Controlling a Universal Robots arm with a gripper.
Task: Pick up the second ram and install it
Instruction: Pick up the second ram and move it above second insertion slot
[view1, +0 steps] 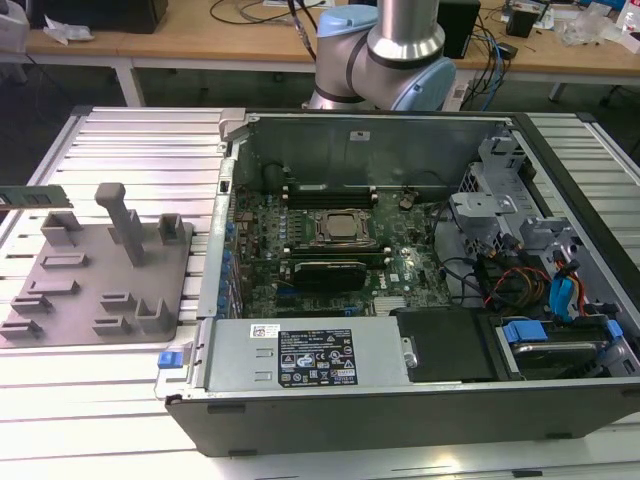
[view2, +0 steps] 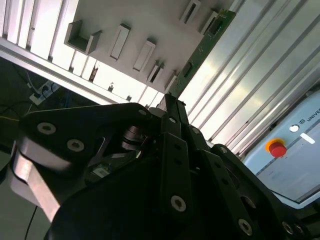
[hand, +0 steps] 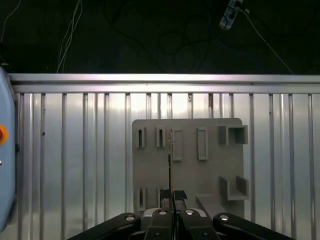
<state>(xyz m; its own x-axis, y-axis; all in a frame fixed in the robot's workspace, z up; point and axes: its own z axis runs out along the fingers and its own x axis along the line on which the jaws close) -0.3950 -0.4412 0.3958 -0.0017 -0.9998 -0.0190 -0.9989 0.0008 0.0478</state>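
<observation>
Hand (hand: 173, 194) w/ second ram (view2: 202, 50) clamped, above fixture (hand: 215, 162)

The exterior view looks down on the surface (view1: 130, 130) from above. Both wrist views look past the tool (hand: 173, 192) onto its gray fixture plate (hand: 200, 175).

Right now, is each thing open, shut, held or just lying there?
RAM stick: held at one end by the tool.
tool: shut on the RAM stick.
computer case: open, insides showing.
gray fixture plate: lying flat on the table.
</observation>
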